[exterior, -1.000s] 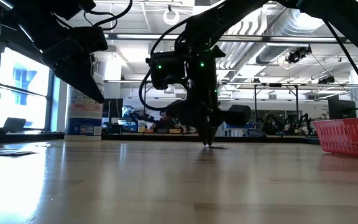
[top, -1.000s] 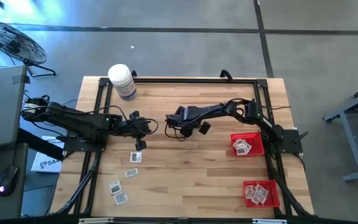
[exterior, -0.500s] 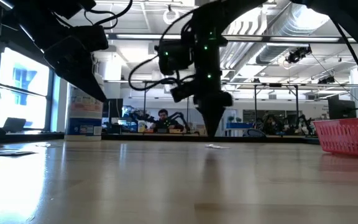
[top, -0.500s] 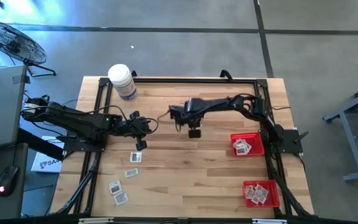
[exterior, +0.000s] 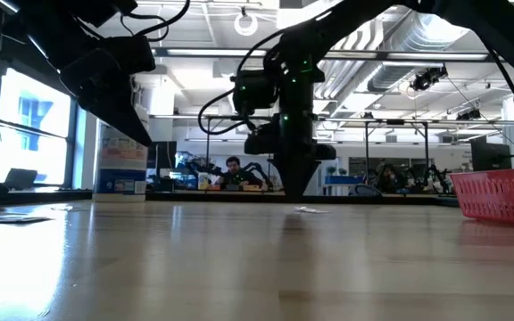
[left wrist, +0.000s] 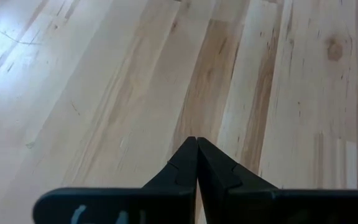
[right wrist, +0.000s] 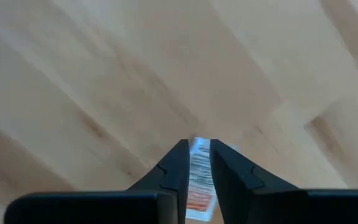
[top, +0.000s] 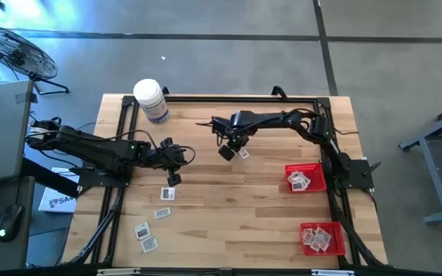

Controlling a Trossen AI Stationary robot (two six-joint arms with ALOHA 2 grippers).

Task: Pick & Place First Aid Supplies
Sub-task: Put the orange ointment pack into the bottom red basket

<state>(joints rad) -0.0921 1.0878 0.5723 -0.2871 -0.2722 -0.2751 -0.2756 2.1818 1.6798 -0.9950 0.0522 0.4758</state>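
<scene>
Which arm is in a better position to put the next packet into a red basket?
The right arm. Its hand is already just above a packet on the table, and both red baskets stand on its side. The left hand is shut on nothing, at the table's left half near the loose packets.

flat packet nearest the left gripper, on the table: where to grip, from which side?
Probably straight from above, fingers pinching across one edge of the packet: it lies flat on the table, apart from its neighbours, nothing raised to hold. The left gripper is shut; open it first. The right gripper is above another packet.
</scene>
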